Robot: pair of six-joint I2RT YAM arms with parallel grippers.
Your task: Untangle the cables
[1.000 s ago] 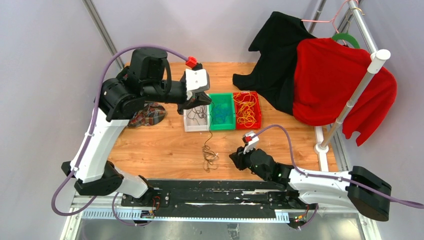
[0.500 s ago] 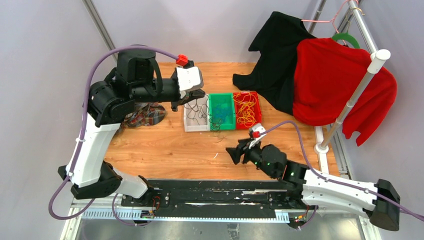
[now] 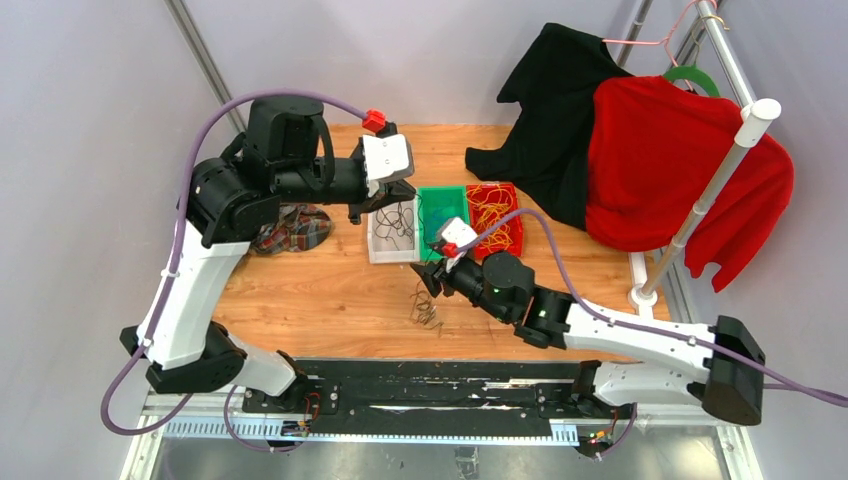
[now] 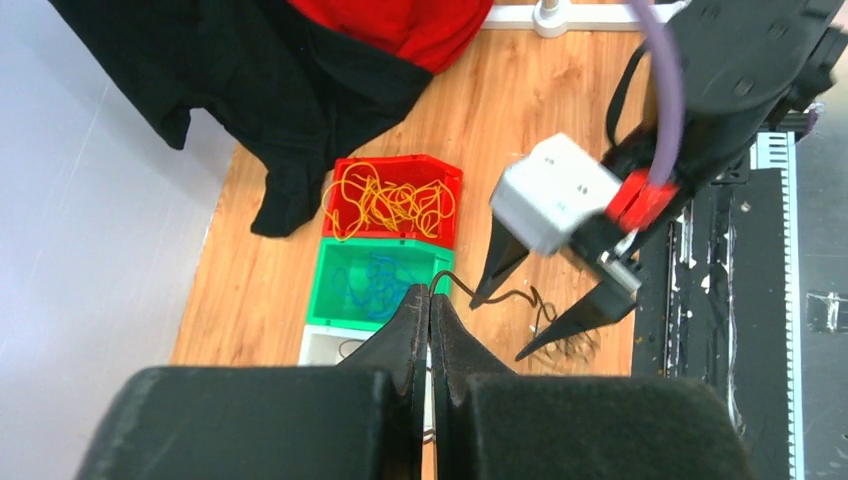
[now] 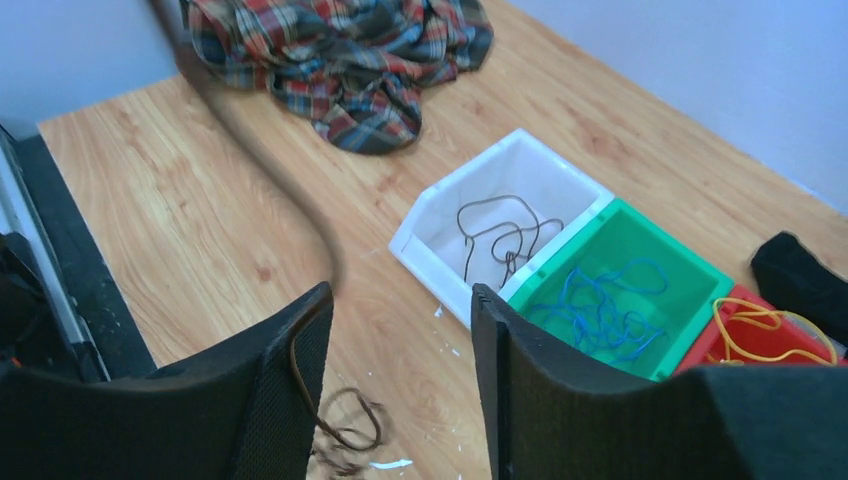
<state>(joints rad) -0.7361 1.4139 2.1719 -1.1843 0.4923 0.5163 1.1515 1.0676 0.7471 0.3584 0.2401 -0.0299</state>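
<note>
Reaching forward low, the right pincer (image 5: 400, 300) gapes astride a dark cable (image 5: 345, 430) pinched by the left pincer (image 4: 430, 295).

Dark cables (image 3: 426, 312) — small tangle on table (image 3: 330, 290), one strand stretched upward

Shows pale wood grain on the worktop (image 3: 330, 290). Sets yellow cables (image 4: 385, 200) in a red bin (image 4: 450, 215), blue cables (image 5: 600, 305) in a green bin (image 5: 640, 235), black cables (image 5: 497, 240) in a white bin (image 5: 500, 170). Keeps the dark cable (image 5: 322, 225), left tool (image 4: 430, 295) and right tool (image 5: 400, 300) blackish. Adds red, grey and navy plaid on the cloth (image 5: 350, 50), a red shirt (image 3: 680, 170), a black shirt (image 3: 550, 110), white-and-black arms (image 3: 190, 290), purple hoses (image 3: 185, 215).
</note>
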